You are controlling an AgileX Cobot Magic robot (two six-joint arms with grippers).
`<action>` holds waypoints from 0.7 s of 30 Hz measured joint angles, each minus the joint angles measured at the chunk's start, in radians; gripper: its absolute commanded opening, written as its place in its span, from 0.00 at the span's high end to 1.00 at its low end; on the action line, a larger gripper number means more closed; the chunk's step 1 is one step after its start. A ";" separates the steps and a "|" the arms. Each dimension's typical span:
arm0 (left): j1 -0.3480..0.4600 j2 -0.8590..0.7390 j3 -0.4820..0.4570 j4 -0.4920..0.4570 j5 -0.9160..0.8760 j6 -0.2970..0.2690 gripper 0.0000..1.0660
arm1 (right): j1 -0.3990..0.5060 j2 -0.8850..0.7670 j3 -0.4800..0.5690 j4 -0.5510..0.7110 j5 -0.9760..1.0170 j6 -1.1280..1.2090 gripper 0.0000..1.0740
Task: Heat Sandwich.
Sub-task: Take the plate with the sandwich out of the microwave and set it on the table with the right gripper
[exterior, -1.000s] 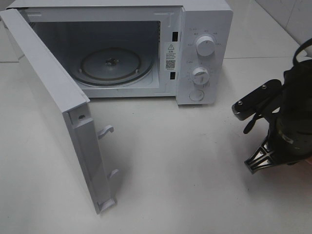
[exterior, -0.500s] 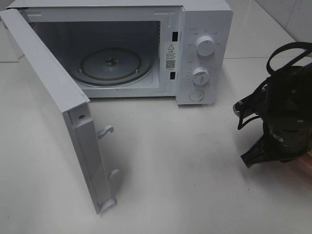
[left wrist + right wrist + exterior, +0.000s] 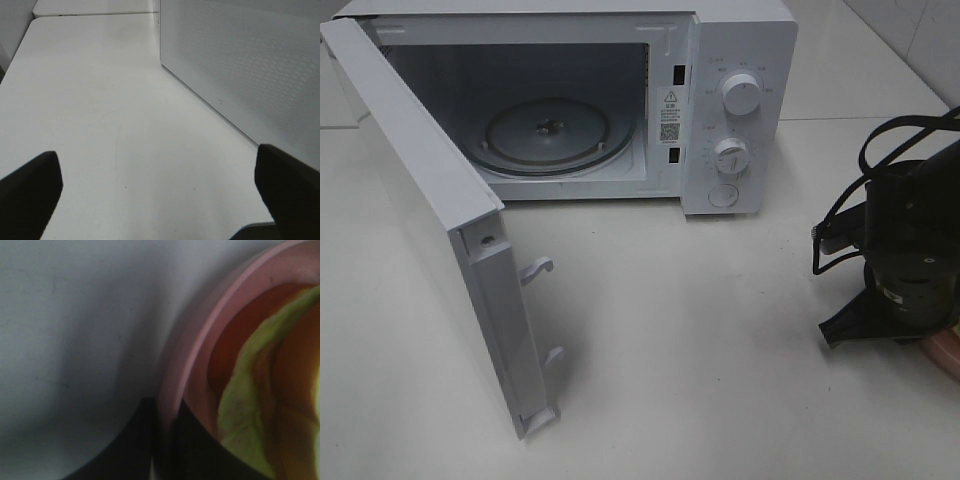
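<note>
The sandwich [image 3: 260, 370], with pale green filling showing, lies on a round pink plate [image 3: 200, 340]. My right gripper [image 3: 165, 402] is shut on that plate's rim, one dark finger on each side. In the high view only a sliver of the pink plate [image 3: 945, 352] shows at the far right edge, under the right arm [image 3: 910, 250]. The white microwave [image 3: 740, 60] stands at the back with its door [image 3: 420, 200] swung wide to the left and its glass turntable [image 3: 548, 130] bare. My left gripper [image 3: 157, 152] is open over bare table beside the door's outer face [image 3: 250, 65].
The open door juts toward the table's front on the left, with its latch hooks [image 3: 538, 268] sticking out. Two knobs [image 3: 740, 95] and a button sit on the microwave's right panel. White tabletop [image 3: 700, 330] lies between the microwave's mouth and the plate.
The right arm has moved only a little; a strip of pink plate still shows beneath it. The microwave and the left gripper have not moved.
</note>
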 measured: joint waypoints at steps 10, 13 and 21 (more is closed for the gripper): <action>0.000 0.000 0.000 0.000 0.000 0.000 0.09 | -0.002 0.025 -0.004 -0.057 0.018 0.061 0.85; 0.000 0.000 0.000 0.000 0.000 0.000 0.09 | -0.003 0.021 -0.004 -0.056 0.021 0.060 0.77; 0.000 0.000 0.000 0.000 0.000 0.000 0.09 | -0.004 -0.032 -0.003 0.011 0.005 0.000 0.60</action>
